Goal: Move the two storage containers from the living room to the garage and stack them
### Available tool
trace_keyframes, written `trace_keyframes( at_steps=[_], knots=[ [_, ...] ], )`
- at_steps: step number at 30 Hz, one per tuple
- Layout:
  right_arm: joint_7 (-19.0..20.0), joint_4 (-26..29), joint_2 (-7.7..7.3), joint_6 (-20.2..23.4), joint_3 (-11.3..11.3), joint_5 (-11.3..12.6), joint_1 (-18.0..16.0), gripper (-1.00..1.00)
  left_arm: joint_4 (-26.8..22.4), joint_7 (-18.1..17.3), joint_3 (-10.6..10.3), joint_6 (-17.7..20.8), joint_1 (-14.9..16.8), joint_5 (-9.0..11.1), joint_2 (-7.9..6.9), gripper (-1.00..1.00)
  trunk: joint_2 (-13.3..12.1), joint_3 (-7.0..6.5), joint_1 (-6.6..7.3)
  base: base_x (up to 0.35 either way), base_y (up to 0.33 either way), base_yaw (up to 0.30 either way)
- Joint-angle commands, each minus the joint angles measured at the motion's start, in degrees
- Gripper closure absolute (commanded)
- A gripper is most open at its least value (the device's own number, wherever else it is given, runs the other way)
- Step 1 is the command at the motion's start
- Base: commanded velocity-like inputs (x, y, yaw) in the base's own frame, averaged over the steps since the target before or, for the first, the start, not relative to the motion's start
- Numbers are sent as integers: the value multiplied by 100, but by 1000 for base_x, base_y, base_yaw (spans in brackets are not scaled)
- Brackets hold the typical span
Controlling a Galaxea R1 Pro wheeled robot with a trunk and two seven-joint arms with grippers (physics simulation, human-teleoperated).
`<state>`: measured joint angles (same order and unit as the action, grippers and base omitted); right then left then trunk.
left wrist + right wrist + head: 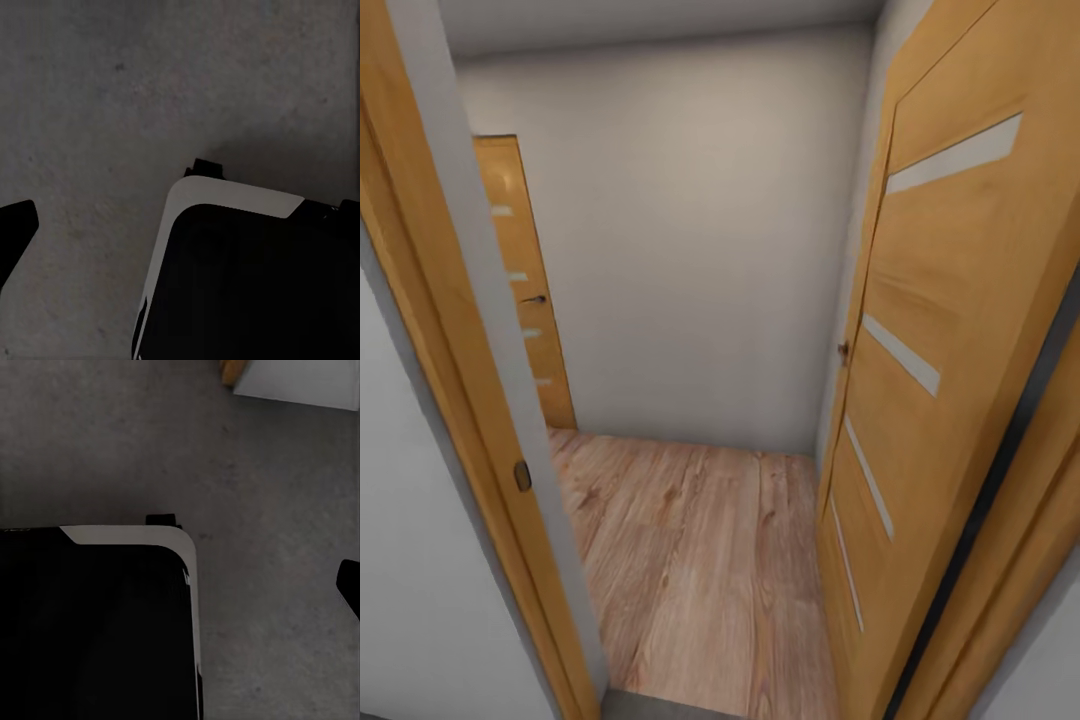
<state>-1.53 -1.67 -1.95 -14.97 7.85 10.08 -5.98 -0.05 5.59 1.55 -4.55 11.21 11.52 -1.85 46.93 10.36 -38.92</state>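
Observation:
The two storage containers are out of view. In the left wrist view the dark grey concrete floor [112, 97] lies below, with one dark fingertip [16, 225] of my left gripper at the picture's edge and nothing held against it. The right wrist view has the same grey floor [262, 472] and one dark fingertip [351, 581] of my right gripper, also bare. The second finger of my left gripper shows at the right edge of the left wrist view, dark against my black base; that of my right gripper can't be made out against the base.
I face a narrow doorway. An orange wooden door [950, 330] stands open on the right, the door frame [460, 380] close on the left. Beyond are a light wood-plank floor [700, 560], a white wall [690, 250] and another wooden door [525, 290]. My black base [255, 285] sits below.

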Motion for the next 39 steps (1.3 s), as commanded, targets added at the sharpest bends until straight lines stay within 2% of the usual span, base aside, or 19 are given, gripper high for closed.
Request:
trace_keyframes(
  at_steps=[1,9,16,30,34,39],
  knots=[
    [-4,-18,2,-33,50,53,-8,-100,5,4,12,-20,4,26,1,-100,5,8,-4,321,0,-58],
    [-2,-18,1,-33,50,52,-8,-100,5,4,12,-20,4,26,1,-100,5,8,-4,321,0,-163],
    [3,-18,1,-33,50,47,-8,-100,5,4,12,-20,4,26,1,-100,5,8,-4,270,0,-33],
    [3,-11,14,-33,67,13,0,-100,14,12,39,-20,4,34,19,-100,5,8,-4,15,0,-1],
    [3,-13,91,-33,74,4,0,-100,-2,13,39,-12,4,38,26,-100,5,8,-4,0,0,0],
    [3,-13,105,-33,76,1,0,-100,-4,13,35,-11,4,38,22,-100,5,8,-4,55,0,0]
  ],
)
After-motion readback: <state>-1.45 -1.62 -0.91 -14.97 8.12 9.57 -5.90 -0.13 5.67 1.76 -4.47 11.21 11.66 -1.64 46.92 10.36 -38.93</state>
